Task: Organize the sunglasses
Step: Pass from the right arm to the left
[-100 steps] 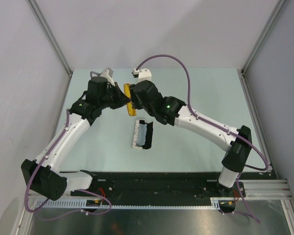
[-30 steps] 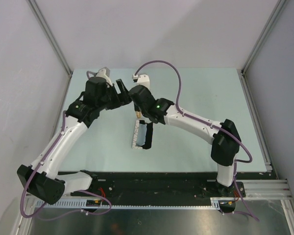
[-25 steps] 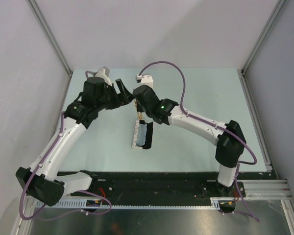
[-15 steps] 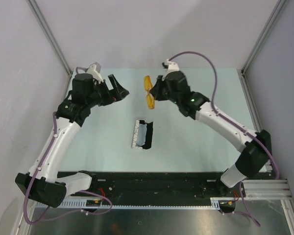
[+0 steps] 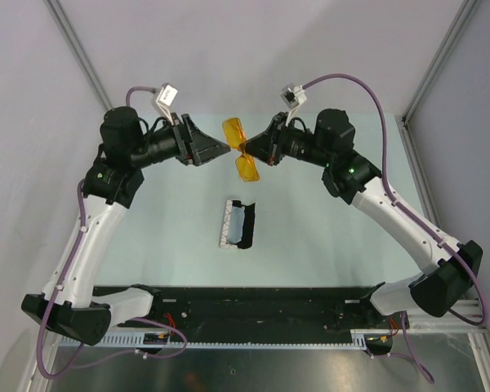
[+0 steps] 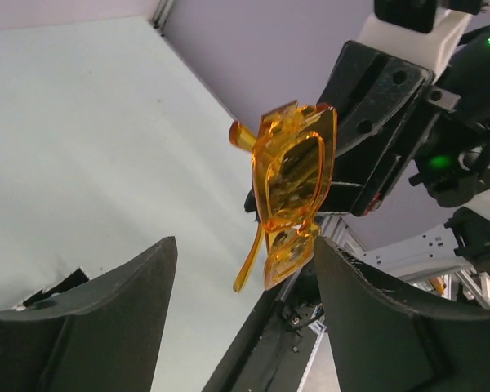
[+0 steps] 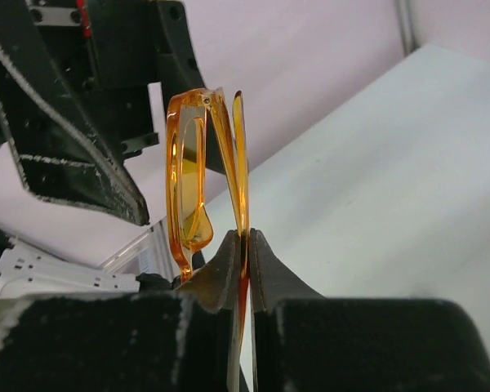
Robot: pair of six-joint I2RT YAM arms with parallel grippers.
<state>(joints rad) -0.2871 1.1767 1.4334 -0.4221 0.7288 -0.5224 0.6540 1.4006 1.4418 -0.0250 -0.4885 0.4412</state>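
Bright, even light, only faint soft shadows on the tabletop [image 5: 327, 220]. Overhead view crisp. Up close the right hand [image 7: 245, 249] looks soft and dark; sunglasses [image 7: 198, 175] at its tips glow amber.

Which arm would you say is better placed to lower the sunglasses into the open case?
Right, I think: the right gripper is shut on the sunglasses, holding them in the air, while the left gripper is open and empty. The case lies open.

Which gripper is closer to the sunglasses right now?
Right. The right gripper is shut on the sunglasses, holding them in the air. The left gripper is open, facing them from the opposite side, close but not gripping them.
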